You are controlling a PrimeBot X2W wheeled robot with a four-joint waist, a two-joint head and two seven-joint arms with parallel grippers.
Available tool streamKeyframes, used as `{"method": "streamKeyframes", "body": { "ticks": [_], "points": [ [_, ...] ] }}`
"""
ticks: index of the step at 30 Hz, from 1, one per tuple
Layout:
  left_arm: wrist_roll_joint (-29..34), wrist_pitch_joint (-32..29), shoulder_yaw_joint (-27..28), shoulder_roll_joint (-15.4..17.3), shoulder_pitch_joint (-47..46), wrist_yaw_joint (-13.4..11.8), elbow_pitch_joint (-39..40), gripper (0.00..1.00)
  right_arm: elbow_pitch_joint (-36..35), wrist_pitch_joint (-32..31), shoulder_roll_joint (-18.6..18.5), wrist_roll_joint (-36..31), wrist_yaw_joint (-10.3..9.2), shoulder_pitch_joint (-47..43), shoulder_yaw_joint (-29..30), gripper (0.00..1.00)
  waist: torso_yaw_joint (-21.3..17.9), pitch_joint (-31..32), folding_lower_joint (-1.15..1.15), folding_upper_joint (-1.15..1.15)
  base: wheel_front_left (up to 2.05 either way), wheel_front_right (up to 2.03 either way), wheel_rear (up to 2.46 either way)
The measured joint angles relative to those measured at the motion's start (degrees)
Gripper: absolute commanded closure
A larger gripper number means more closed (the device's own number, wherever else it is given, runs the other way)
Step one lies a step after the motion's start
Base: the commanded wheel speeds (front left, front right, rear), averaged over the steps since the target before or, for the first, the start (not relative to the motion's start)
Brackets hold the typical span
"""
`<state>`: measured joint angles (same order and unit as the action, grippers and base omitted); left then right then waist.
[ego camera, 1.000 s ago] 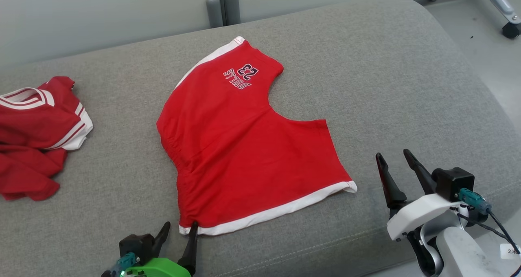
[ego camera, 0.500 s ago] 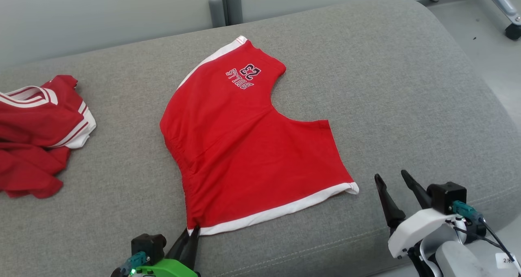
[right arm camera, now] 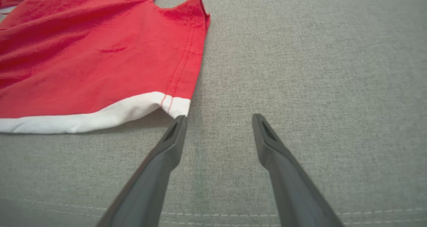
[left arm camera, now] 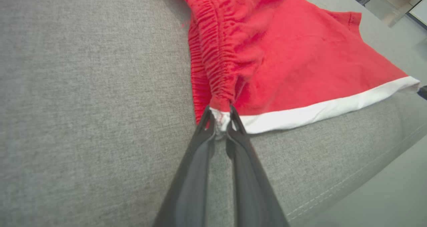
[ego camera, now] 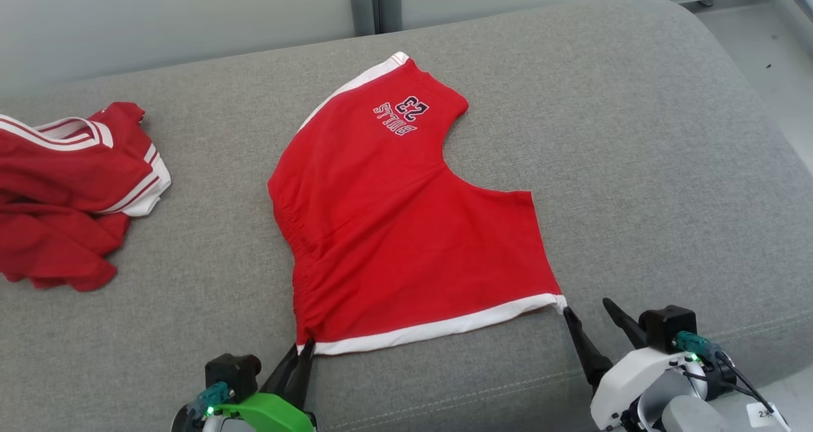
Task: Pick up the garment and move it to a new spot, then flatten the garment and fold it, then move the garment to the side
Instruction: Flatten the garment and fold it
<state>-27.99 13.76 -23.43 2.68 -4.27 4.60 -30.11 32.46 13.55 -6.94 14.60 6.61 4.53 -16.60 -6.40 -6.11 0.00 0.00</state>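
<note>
The garment (ego camera: 394, 229), red shorts with white trim and a printed "23", lies spread flat on the grey cushion (ego camera: 635, 140). My left gripper (ego camera: 303, 351) is shut on the garment's near-left corner; the left wrist view shows the white hem corner (left arm camera: 220, 118) pinched between both fingertips, under the gathered waistband (left arm camera: 217, 53). My right gripper (ego camera: 587, 311) stands open at the near-right corner. In the right wrist view its left fingertip (right arm camera: 180, 120) touches the white hem corner (right arm camera: 175, 105), and nothing lies between the fingers of the right gripper (right arm camera: 218, 118).
A second red garment with white stripes (ego camera: 70, 184) lies crumpled at the cushion's left end. The cushion's stitched front edge (ego camera: 483, 394) runs just in front of both grippers. Pale floor (ego camera: 762, 57) shows past the right end.
My left gripper went from open to shut on the near-left hem corner. My right gripper moved up to the near-right corner, staying open. The head camera shifted, sliding the scene rightward.
</note>
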Motion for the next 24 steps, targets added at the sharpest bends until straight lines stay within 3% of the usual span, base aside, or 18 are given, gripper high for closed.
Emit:
{"method": "streamKeyframes", "body": {
  "ticks": [22, 24],
  "points": [
    [-0.1, 0.5, -0.1, -0.1, -1.6, 0.0, -0.1, 1.00, 2.0, 0.1, -0.1, 1.6, 0.52, 3.4, -10.1, 0.00, 1.6, -1.8, 0.00, 0.00, 0.00, 0.00, 0.00],
    [-0.1, 0.5, 0.0, -0.1, -1.6, 0.0, -0.3, 1.00, 2.0, 0.1, -0.4, 1.7, 0.52, 3.9, -10.2, 0.09, 1.4, -1.8, 0.00, 0.00, 0.00, 0.00, 0.00]
  ]
}}
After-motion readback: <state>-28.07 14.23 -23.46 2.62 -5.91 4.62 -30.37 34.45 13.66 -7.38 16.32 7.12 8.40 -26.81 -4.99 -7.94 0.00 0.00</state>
